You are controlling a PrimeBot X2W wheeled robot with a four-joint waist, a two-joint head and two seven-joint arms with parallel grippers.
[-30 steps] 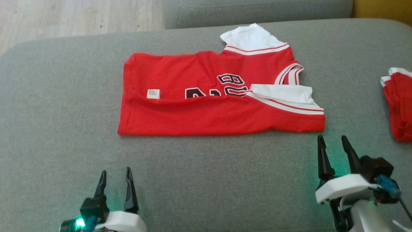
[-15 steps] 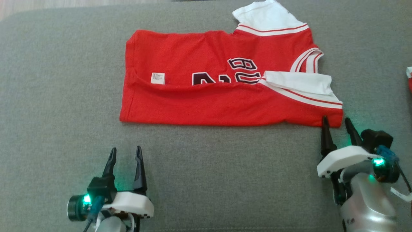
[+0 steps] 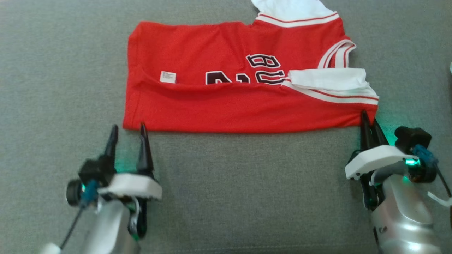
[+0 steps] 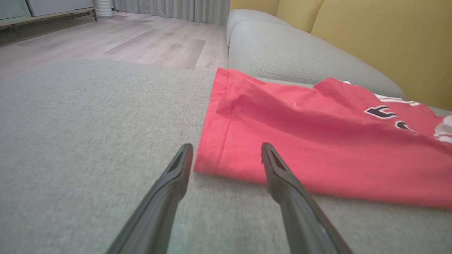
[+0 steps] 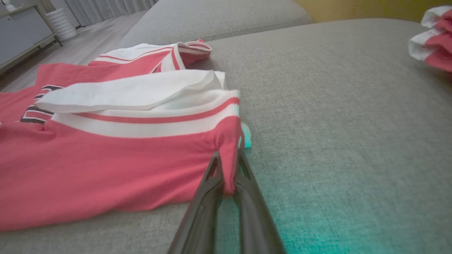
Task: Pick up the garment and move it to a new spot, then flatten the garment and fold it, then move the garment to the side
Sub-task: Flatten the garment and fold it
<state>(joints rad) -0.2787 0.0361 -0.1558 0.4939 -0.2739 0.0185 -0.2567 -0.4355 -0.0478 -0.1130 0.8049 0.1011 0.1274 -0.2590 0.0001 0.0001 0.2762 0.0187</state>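
Grey couch [image 3: 226, 197] bears red garment [image 3: 229, 106] and red-white bundle [image 5: 434, 42].

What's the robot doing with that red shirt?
A two-armed robot is folding a red jersey that lies partly folded on a grey cushion. Its right gripper is shut on the jersey's near right corner, pinching the cloth. Its left gripper is open at the near left corner, with the cloth's edge between its fingers but not yet gripped.
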